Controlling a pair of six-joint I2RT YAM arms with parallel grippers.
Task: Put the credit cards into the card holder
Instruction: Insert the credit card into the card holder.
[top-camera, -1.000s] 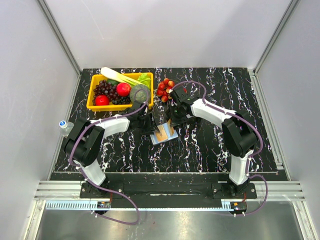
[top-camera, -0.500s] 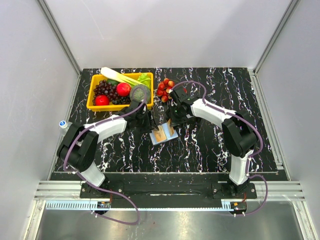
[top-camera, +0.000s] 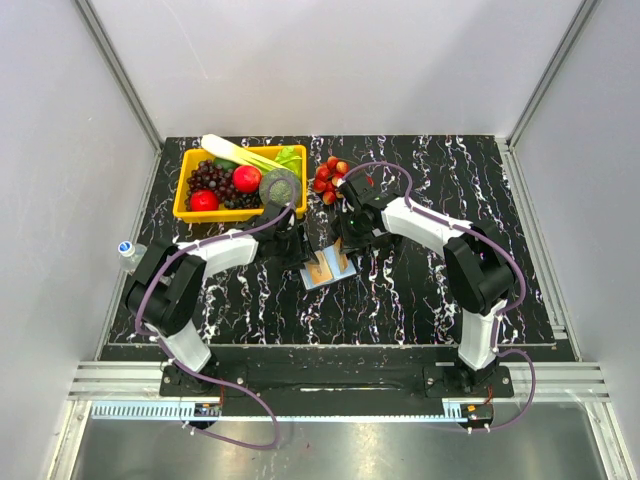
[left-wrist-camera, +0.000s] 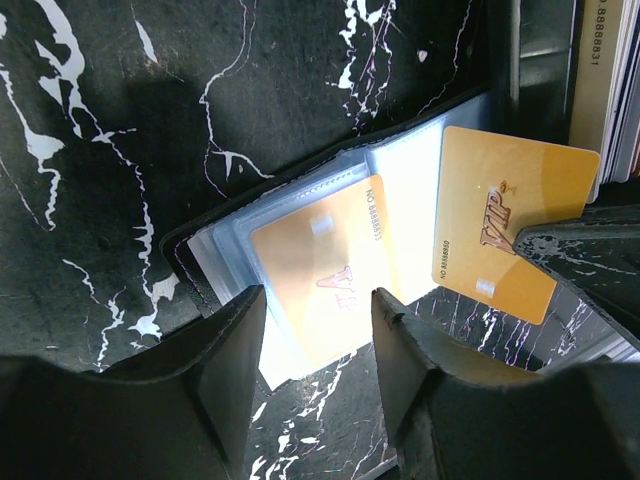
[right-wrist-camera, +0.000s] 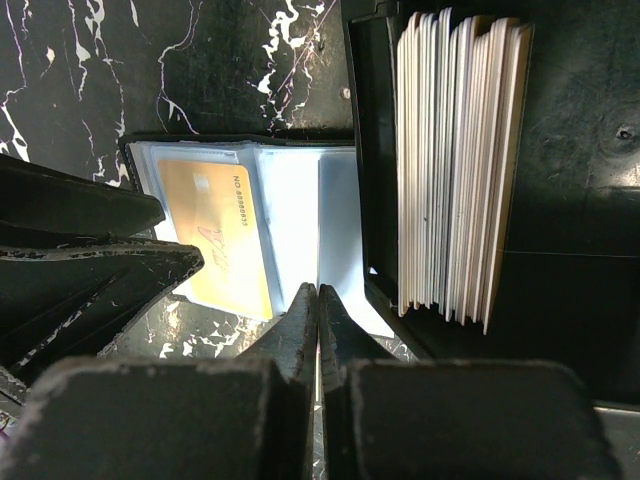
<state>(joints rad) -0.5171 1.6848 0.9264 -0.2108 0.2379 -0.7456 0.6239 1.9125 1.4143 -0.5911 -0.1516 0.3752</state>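
Left pincer (left-wrist-camera: 317, 312) hovers half open over the card holder (left-wrist-camera: 225, 242) and holds nothing. Right pincer (right-wrist-camera: 318, 300) is closed; the left wrist view shows it pinching the middle of one edge of a gold VIP credit card (left-wrist-camera: 500, 215). That card is tilted above the holder's right page. The holder lies open on the black marbled counter (top-camera: 420, 300), between the two arms. A second credit card (left-wrist-camera: 320, 270) sits inside a clear sleeve on its left page. Just beside the holder, a black tray (right-wrist-camera: 560, 150) holds a stack of cards (right-wrist-camera: 455, 170) on edge. A yellow basket (top-camera: 190, 212) of fruit and vegetables stands farther back on the left.
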